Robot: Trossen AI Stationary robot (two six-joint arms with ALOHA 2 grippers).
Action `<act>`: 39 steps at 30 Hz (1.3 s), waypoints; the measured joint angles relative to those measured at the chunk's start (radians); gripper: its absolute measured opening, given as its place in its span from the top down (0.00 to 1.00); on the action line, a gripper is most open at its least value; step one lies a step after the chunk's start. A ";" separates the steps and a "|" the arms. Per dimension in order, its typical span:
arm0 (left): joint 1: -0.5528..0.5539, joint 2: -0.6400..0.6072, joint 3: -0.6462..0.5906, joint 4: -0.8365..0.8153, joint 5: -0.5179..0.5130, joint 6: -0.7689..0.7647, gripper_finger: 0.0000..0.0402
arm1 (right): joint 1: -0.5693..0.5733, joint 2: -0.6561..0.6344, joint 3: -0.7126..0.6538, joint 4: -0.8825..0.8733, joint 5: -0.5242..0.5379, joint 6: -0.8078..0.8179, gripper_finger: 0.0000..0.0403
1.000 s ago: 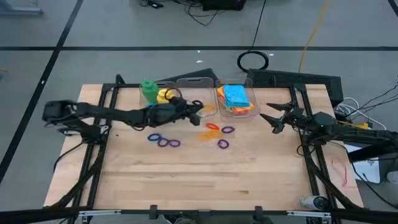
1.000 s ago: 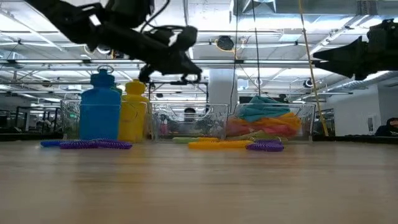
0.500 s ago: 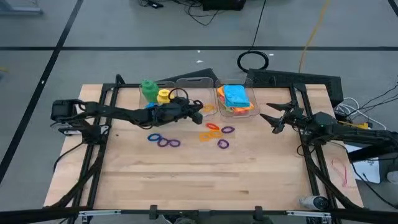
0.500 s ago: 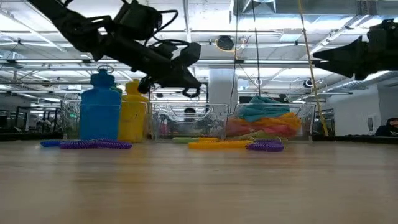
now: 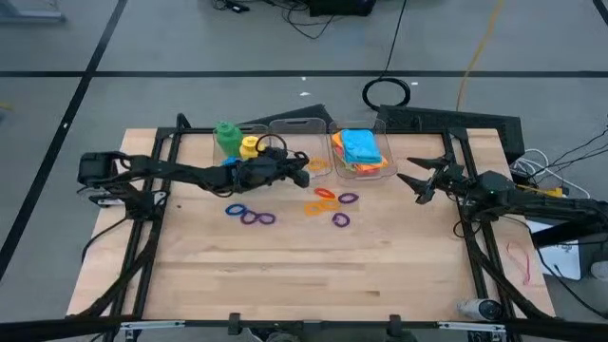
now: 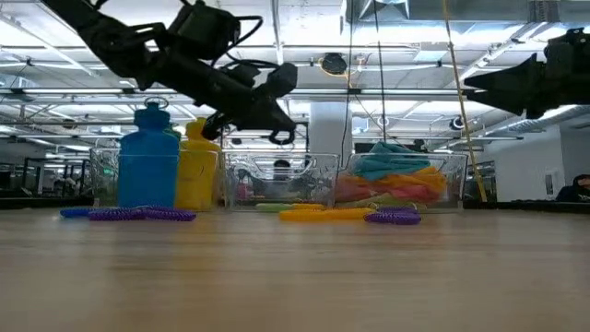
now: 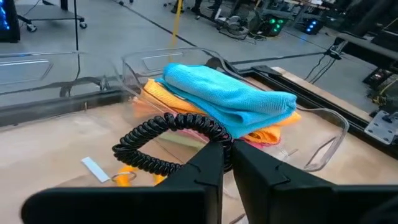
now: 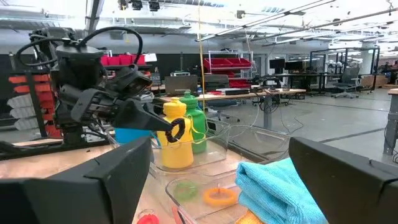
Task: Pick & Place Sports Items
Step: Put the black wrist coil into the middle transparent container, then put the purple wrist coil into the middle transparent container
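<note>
Rings: small purple [image 5: 249, 216], orange [image 5: 324, 194] and yellow loops lie loose on the wooden table [image 5: 313, 275] in front of the bins; from table height they merge into flat purple and orange streaks.
Folded cloths: a blue cloth [image 7: 227, 93] tops an orange one in the right-hand clear bin [image 5: 362, 152]; the lower layers are mostly covered.
Bottles: green bottle [image 5: 226, 136] and yellow bottle [image 8: 174, 138] stand in the left-hand clear bin; the blue bottle [image 6: 147, 164] shows clearly only from table height, the left arm covering most of it from above.
Middle bin [image 5: 306, 133]: clear, holding a green ring and an orange ring, both hard to make out.
Left gripper [image 5: 304, 171]: fingers closed on a black coiled ring, raised above the table just before the middle bin.
Right gripper [image 5: 414, 183]: fingers spread apart, holding nothing, near the table's right edge.
</note>
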 joint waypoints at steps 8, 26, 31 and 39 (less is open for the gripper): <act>0.000 0.000 0.000 0.000 0.000 0.015 0.82 | 0.000 0.000 0.000 0.000 0.000 0.000 0.28; -0.072 -0.118 0.002 -0.084 0.098 0.246 0.44 | 0.000 0.000 0.000 -0.001 0.000 0.000 0.28; -0.181 -0.269 0.002 -0.359 0.092 0.228 0.48 | 0.000 0.000 0.000 0.000 0.000 0.000 0.28; -0.374 -0.369 0.002 -0.874 0.091 -0.142 0.56 | 0.000 0.000 0.000 0.000 0.000 0.000 0.28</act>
